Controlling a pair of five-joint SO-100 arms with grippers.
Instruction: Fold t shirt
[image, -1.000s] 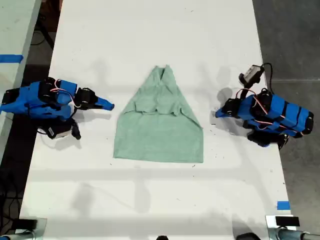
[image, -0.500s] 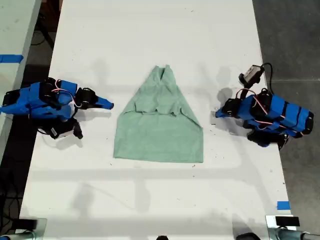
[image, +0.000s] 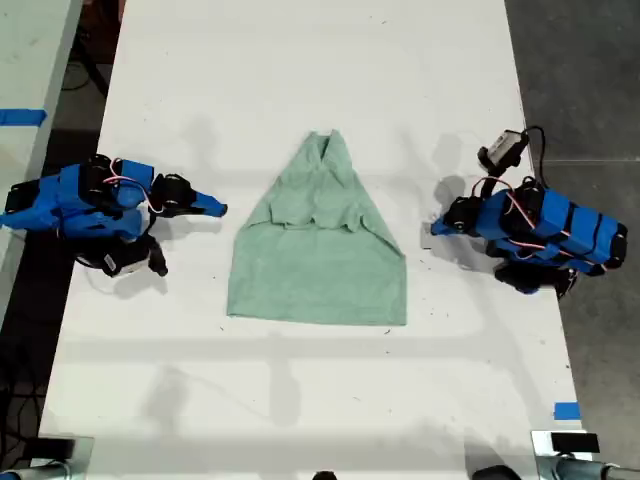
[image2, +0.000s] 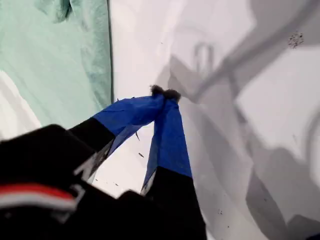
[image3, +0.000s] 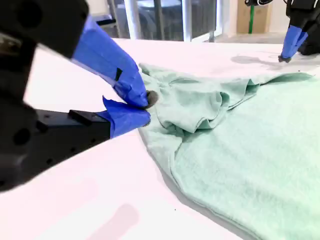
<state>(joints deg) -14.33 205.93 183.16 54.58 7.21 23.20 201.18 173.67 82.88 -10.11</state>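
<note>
**Mint shirt half-folded, both claws closed at its sides**

The t shirt (image: 318, 250) is pale mint green and plain. It lies flat near the middle of the white counter (image: 300, 60). Its sleeves are turned in, so it narrows to a bunched point at the far end and widens to a straight hem at the near end. Soft creases cross it about halfway down.

The first claw (image: 434, 229) sits just off the shirt's edge on the exterior view's right. Its tips are pinched together (image2: 165, 93) on nothing, over bare counter. The second claw (image: 220, 209) is near the opposite edge on the exterior view's left. Its jaws are likewise closed and empty (image3: 147, 107), just short of the cloth.

Since a second ago the shirt has not shifted. The second claw has drawn back very slightly; the first has held its place.
</note>
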